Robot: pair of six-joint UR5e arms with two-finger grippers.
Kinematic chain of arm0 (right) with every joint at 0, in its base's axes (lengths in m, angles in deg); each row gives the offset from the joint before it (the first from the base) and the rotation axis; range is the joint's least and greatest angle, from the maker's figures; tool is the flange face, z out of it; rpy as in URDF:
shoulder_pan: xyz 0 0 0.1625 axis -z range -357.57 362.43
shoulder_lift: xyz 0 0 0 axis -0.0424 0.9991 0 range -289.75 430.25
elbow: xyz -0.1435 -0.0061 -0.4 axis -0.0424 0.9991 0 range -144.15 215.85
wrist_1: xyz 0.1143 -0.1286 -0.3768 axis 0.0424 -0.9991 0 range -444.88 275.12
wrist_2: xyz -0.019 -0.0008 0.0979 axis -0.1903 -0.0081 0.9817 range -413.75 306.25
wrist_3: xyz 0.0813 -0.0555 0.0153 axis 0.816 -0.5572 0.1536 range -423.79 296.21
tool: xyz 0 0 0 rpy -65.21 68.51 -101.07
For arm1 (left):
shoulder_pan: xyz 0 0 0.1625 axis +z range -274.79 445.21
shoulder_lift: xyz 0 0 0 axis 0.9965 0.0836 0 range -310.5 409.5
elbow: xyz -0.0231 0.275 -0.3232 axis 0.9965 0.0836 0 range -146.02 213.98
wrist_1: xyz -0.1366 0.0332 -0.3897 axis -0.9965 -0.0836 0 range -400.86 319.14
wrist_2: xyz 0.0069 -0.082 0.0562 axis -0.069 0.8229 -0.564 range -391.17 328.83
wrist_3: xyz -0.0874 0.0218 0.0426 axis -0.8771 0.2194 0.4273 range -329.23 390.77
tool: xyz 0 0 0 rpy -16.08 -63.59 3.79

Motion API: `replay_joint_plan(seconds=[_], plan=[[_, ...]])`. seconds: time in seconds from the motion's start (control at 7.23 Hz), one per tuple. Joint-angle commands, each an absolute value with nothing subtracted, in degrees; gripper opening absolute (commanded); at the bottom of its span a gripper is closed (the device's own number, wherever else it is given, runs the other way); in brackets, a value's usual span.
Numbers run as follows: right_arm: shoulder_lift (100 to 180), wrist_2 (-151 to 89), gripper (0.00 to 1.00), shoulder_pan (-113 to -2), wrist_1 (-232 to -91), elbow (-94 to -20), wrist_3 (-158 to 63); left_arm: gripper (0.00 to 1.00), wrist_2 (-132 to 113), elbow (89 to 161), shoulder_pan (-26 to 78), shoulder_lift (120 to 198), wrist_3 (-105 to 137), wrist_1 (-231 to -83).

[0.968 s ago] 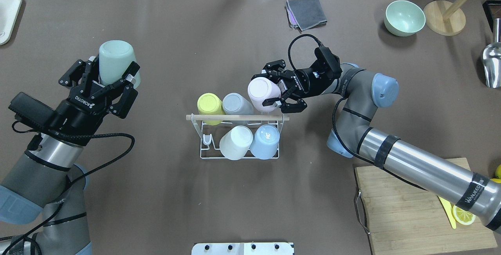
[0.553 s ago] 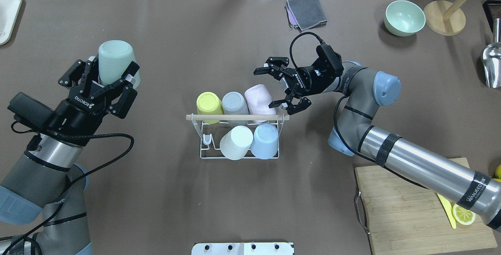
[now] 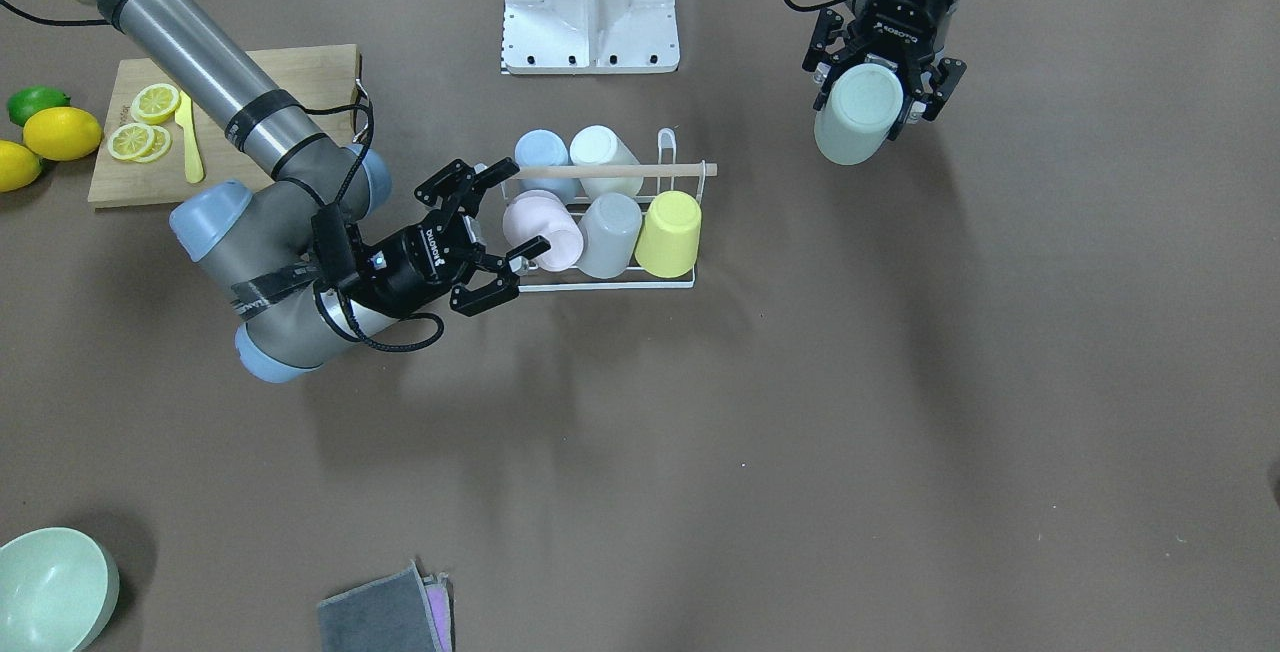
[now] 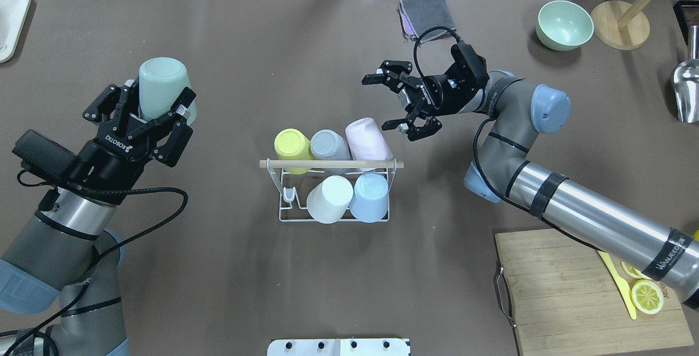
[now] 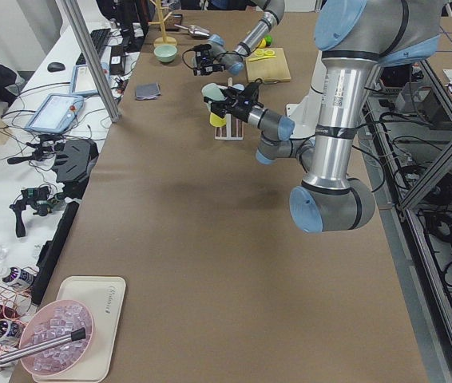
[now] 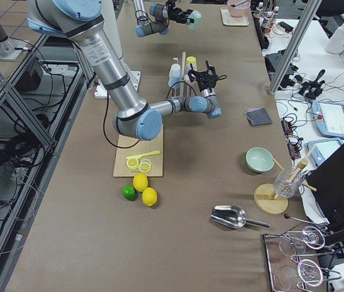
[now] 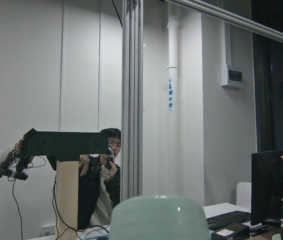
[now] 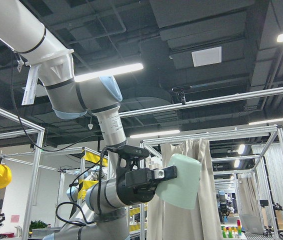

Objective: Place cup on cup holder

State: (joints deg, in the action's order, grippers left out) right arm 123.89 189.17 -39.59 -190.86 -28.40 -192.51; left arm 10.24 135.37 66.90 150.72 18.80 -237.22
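The cup holder (image 4: pixel 289 195) is a white wire rack with a wooden rod (image 4: pixel 273 164) at table centre; it also shows in the front view (image 3: pixel 672 147). On it rest a yellow cup (image 4: pixel 292 146), a grey cup (image 4: pixel 327 146), a pink cup (image 4: pixel 367 138), a white cup (image 4: pixel 329 199) and a light blue cup (image 4: pixel 369 196). My right gripper (image 4: pixel 377 102) is open and empty, just beyond the pink cup and apart from it. My left gripper (image 4: pixel 155 110) is shut on a mint green cup (image 4: pixel 161 88), held above the table far left of the rack.
A grey cloth (image 4: pixel 427 16), a green bowl (image 4: pixel 564 24), a wooden stand (image 4: pixel 620 24) and a metal scoop (image 4: pixel 687 88) lie at the far right. A cutting board (image 4: pixel 573 301) with lemon slices is near right. A white tray (image 4: pixel 11 23) is far left.
My right gripper let go of the pink cup, which now leans on the rack, opened wide and drew back away from the rack. The left arm with the mint cup has barely moved.
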Motion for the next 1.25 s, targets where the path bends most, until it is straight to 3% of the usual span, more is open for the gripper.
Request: replay_joint_plan(seconds=[0.0,0.42,1.11], plan=[[124.6,189.1,0.99,-43.2,-191.6,-28.8,-182.9,0.0,10.4,135.4,67.2,151.8,18.8,-236.5],[127.0,186.7,0.99,-48.9,-194.8,-29.2,-164.8,0.0,13.2,134.0,67.7,157.6,18.7,-232.9],[131.7,176.4,0.97,-52.3,-214.2,-36.8,-134.9,0.0,17.2,132.3,71.0,156.7,18.3,-233.8]])
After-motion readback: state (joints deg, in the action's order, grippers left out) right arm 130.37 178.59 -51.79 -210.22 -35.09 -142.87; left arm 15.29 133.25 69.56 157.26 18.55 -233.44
